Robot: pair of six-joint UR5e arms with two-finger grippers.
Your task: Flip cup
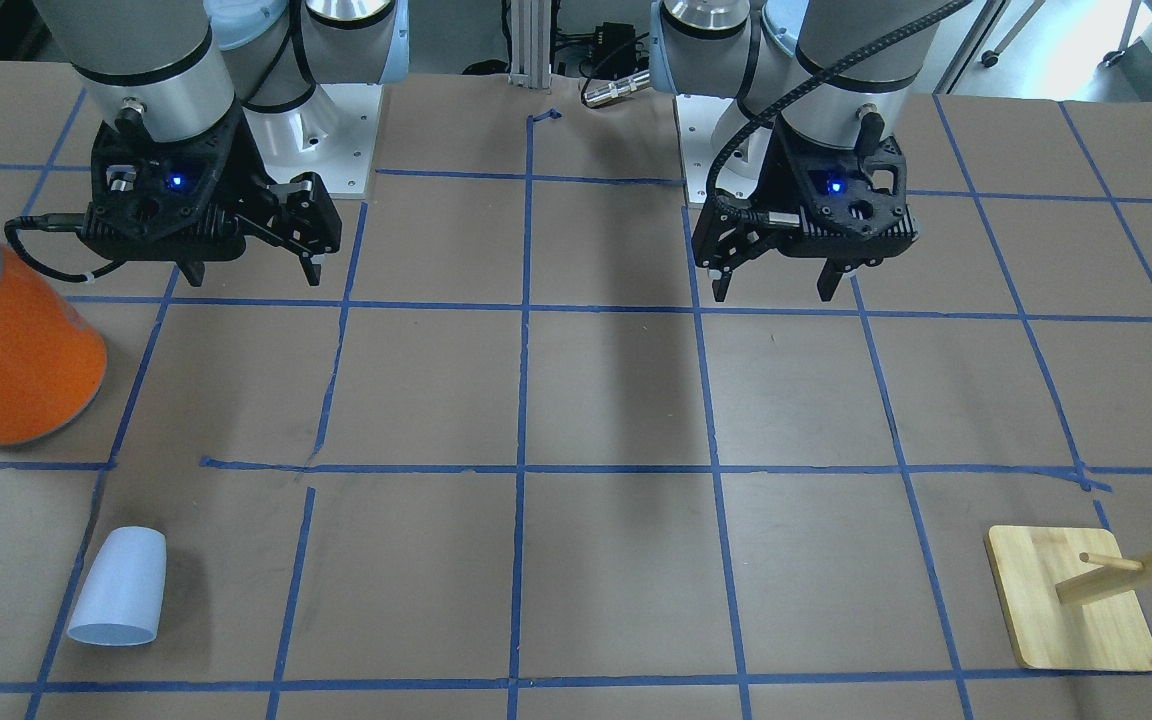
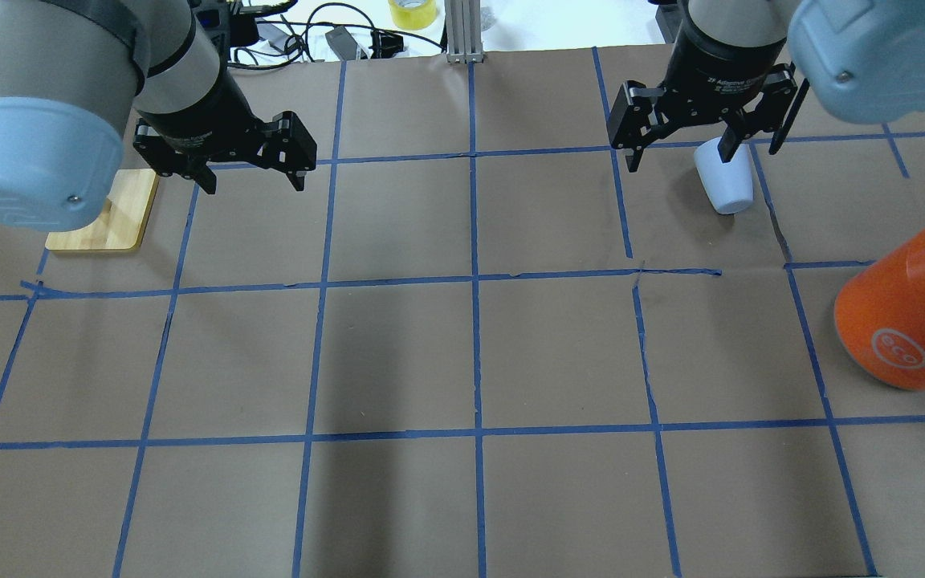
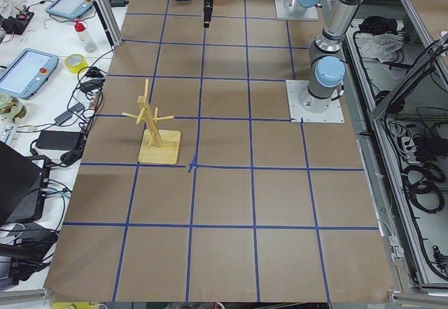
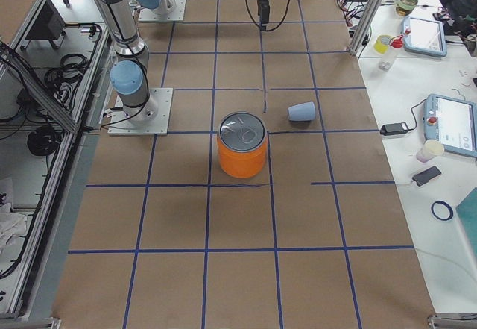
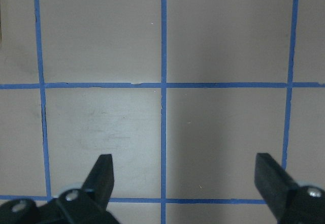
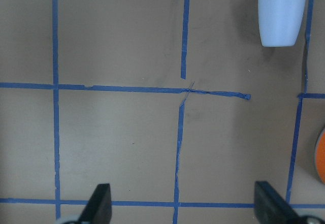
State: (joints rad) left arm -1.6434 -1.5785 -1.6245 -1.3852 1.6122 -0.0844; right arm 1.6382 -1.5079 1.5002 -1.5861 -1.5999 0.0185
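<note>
The cup (image 1: pixel 121 588) is a small pale blue-white tumbler. It lies on its side on the brown table, mouth towards the far side from the robot. It also shows in the overhead view (image 2: pixel 723 178), the exterior right view (image 4: pixel 302 111) and the top right of the right wrist view (image 6: pixel 281 13). My right gripper (image 2: pixel 678 159) hangs open and empty above the table, nearer the robot than the cup and apart from it; it also shows in the front view (image 1: pixel 254 275). My left gripper (image 2: pixel 254 185) is open and empty on the other half of the table (image 1: pixel 774 292).
A large orange can (image 2: pixel 904 321) with a silver top (image 1: pixel 11 350) stands on my right, nearer the robot than the cup. A wooden peg stand (image 3: pixel 152 123) on a square base (image 1: pixel 1071 600) stands on my left. Blue tape lines grid the table.
</note>
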